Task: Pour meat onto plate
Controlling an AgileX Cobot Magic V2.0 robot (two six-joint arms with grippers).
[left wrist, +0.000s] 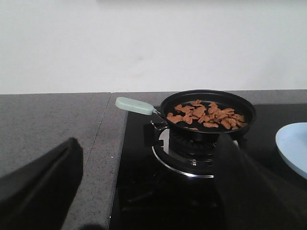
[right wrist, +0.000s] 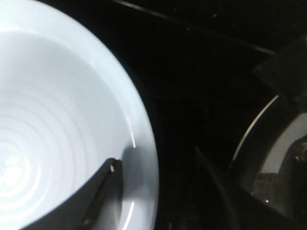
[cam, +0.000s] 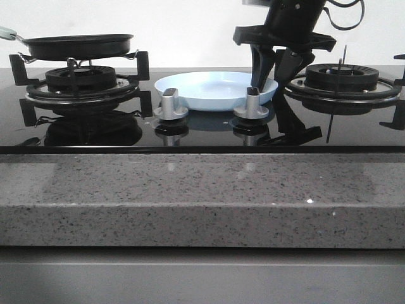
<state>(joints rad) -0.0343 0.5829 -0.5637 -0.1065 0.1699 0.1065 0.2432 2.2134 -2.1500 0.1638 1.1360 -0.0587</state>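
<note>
Looking forward over the worktop (cam: 202, 196), the front view showed the plate (cam: 209, 88) lying on the black hob between the two burners, behind the two silver knobs (cam: 171, 104). The right tool (cam: 273, 73) hung at the plate's right rim, one finger inside the rim and one outside, apparently placed to steady the plate for the pour; whether it actually touched the rim could not be told. The pan (cam: 79, 45) sat on the left burner (cam: 79, 85), its handle cut off at the frame edge, and its wall hid whatever lay inside. The left tool was not in this view.

From the left wrist, the meat (left wrist: 206, 115) lay heaped in the pan (left wrist: 207, 112), whose pale handle (left wrist: 135, 105) pointed toward the worktop's left side, probably the part to be grasped. The left tool (left wrist: 148, 191) stood spread wide, empty, well short of the handle. Only an edge of the plate (left wrist: 293, 146) showed.

From the right wrist, the plate (right wrist: 57, 120) was empty. One finger (right wrist: 103, 191) lay over the inner rim; the other was lost against the dark hob, so the jaws looked parted around the rim, not yet clamped.
</note>
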